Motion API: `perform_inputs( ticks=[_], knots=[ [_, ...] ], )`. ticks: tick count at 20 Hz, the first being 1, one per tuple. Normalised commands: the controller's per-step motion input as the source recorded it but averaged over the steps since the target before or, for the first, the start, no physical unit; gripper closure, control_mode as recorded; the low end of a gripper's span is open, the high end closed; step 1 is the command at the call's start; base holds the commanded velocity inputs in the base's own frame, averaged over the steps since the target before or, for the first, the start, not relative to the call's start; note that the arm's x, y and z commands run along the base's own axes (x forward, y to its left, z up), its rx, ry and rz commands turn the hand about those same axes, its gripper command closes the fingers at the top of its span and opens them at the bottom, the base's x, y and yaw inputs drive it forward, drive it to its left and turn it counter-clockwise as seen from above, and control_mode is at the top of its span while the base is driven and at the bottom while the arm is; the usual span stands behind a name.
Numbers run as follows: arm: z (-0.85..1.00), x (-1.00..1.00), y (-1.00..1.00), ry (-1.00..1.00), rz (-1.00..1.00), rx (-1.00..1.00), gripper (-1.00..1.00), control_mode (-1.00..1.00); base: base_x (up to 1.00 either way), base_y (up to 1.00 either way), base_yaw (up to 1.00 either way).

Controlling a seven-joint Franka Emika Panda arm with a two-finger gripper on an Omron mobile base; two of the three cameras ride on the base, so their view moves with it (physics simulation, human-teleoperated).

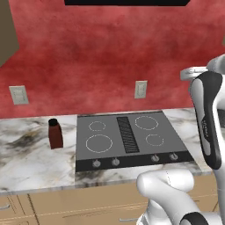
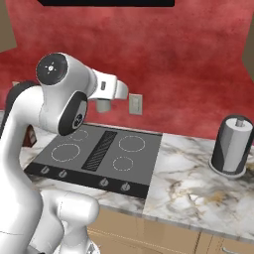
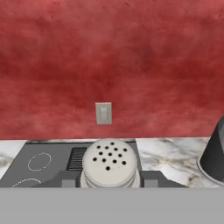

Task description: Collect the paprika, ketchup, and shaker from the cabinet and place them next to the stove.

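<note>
The stove point(image 1: 132, 138) sits in the marble counter point(image 2: 198, 188), against the red wall. The paprika point(image 1: 55, 134) already stands just left of the cooktop. The gripper point(image 3: 111, 181) is closed on the shaker point(image 3: 110, 162), carried in the air above the cooktop. I judge this the shaker's delivery; next it needs lowering onto bare counter beside the stove, then release. No legible labels or writing anywhere.

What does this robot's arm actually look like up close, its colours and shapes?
The arm is glossy white, built of thick rounded tube sections with dark grey bands at the joints. One round joint cap bears a small white mark. The gripper ends in two small dark grey fingers. No loose cables show.
</note>
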Motion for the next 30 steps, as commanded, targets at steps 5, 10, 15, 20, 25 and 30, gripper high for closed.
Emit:
perform_inputs(
  ticks=[5,10,15,20,25,30],
  knots=[
    [-0.05,0.25,-0.11,0.00,0.04,0.00,1.00,-1.00,0.40,-0.10,0.00],
    [-0.22,0.40,-0.45,-0.03,0.13,0.00,1.00,-1.00,0.00,0.00,0.00],
    [-0.39,0.18,-0.52,0.00,0.08,-0.01,1.00,-1.00,0.00,0.00,0.00],
    [-0.53,0.12,-0.39,0.05,0.01,-0.05,1.00,-1.00,0.00,0.00,0.00],
    [-0.62,0.12,-0.29,0.01,0.00,-0.04,1.00,-1.00,0.00,0.00,0.00],
    [-0.58,0.23,-0.29,0.00,0.06,-0.01,1.00,-1.00,0.00,0.00,0.00]
  ],
)
